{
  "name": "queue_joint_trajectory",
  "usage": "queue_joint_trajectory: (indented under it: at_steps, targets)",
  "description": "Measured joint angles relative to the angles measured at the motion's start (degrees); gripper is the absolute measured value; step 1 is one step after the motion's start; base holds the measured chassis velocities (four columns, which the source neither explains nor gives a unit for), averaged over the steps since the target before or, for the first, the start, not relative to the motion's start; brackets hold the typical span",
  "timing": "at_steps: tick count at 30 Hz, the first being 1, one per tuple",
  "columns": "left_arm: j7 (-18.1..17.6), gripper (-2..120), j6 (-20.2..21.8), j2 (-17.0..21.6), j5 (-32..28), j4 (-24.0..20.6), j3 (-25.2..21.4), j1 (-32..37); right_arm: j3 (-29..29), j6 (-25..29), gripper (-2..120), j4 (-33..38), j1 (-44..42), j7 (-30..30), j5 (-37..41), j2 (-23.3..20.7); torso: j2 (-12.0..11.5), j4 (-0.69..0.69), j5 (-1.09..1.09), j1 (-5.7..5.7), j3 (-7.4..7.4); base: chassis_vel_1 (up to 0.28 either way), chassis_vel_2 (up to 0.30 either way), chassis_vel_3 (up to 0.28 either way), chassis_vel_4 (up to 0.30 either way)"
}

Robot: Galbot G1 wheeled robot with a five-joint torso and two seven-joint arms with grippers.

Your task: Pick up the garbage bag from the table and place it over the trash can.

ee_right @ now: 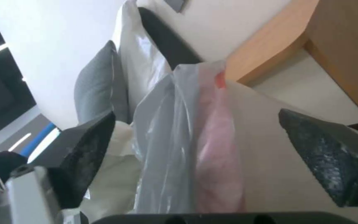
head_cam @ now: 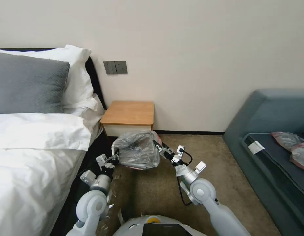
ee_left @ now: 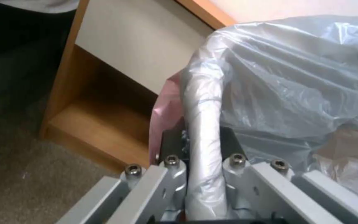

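The garbage bag (head_cam: pixel 139 149), grey, wrinkly and pink-rimmed, bulges out low in front of the table (head_cam: pixel 129 113), a wooden nightstand against the wall. My left gripper (head_cam: pixel 115 159) is at the bag's left side, shut on a rolled strip of its rim (ee_left: pixel 204 124). At the bag's right side my right gripper (head_cam: pixel 157 146) is open, with the grey and pink edge (ee_right: pixel 187 140) hanging loose between its dark fingers (ee_right: pixel 88 149). The bag hides the trash can; I cannot tell if the pale cream surface (ee_right: pixel 266 149) beside the bag belongs to it.
A bed (head_cam: pixel 33 147) with white linen and a grey pillow lies close on the left. On the right is a blue-grey sofa (head_cam: pixel 273 131) with two flat plastic bags (head_cam: pixel 291 144) on its seat. Brown carpet (head_cam: pixel 158 190) lies between them.
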Motion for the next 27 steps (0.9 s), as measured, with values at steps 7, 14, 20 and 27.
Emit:
queue_joint_trajectory:
  at_steps: [7, 14, 20, 27]
  targets:
    - [0.01, 3, 0.0, -0.02, 0.02, -0.05, 0.12, 0.09, -0.01, 0.3, 75, -0.29, 0.08, -0.57, -0.49, 0.07, 0.0, 0.0, 0.0, 0.0, 0.0, 0.0, 0.0, 0.0, 0.0]
    - [0.06, 3, -0.03, -0.04, 0.14, -0.2, 0.12, 0.26, 0.08, 0.61, 45, -0.6, 0.29, -0.85, -1.34, 0.15, 0.0, 0.0, 0.0, 0.0, 0.0, 0.0, 0.0, 0.0, 0.0]
    - [0.14, 3, -0.15, -0.01, 0.27, -0.2, 0.17, 0.48, 0.12, 0.76, 27, -0.79, 0.3, -0.96, -1.85, 0.33, 0.0, 0.0, 0.0, 0.0, 0.0, 0.0, 0.0, 0.0, 0.0]
    - [0.2, 3, -0.21, -0.07, 0.48, -0.5, 0.24, 0.65, 0.17, 0.97, 2, -1.04, 0.57, -1.05, -2.31, 0.38, 0.0, 0.0, 0.01, 0.0, 0.0, 0.0, 0.0, 0.0, 0.0]
